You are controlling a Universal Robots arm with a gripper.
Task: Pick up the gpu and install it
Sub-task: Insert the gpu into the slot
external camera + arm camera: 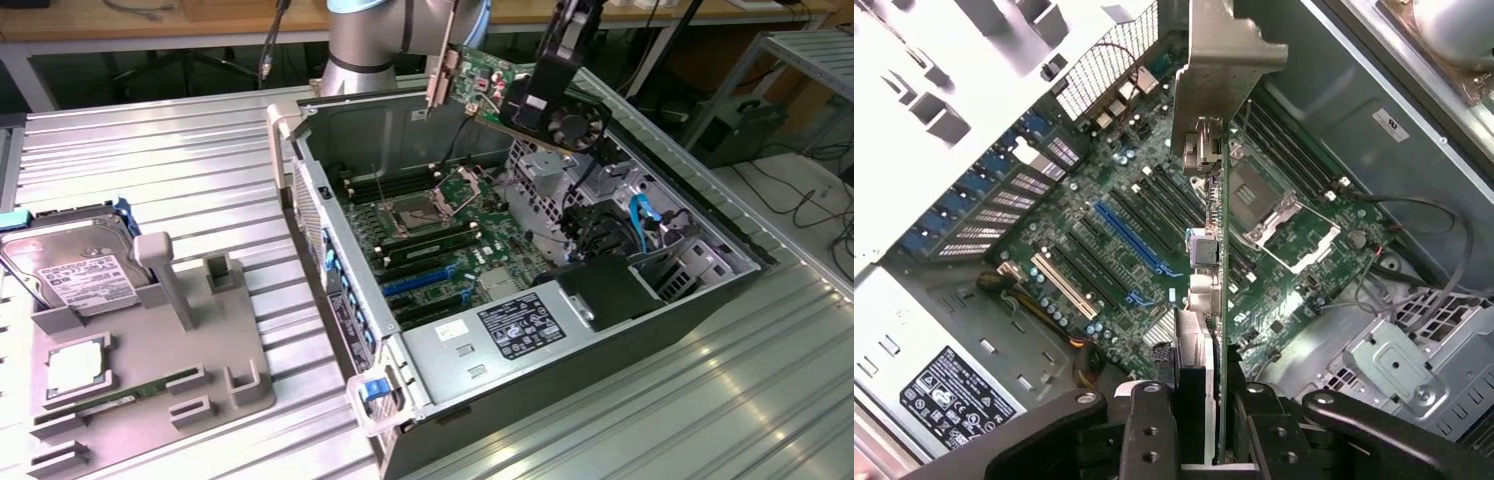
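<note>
gpu (1199, 300), thin dark-green circuit card w/ pale metal bracket (1224, 60), aloft over open grey metal computer case (387, 125); not yet seated.
Black two-finger gripper (1199, 410) pinches card's middle, card edge-on, bracket far end; prob. so contact edge can face slots. Below, well apart: green motherboard (1104, 215) w/ long blue slot (1134, 240), silver CPU socket (1269, 205). Pad contact hidden behind fingers (1149, 430); contact edge not made out; which slot it lines up w/, can't tell. Farther off: silver hard drive (74, 270) on grey plastic tray (200, 390).
</note>
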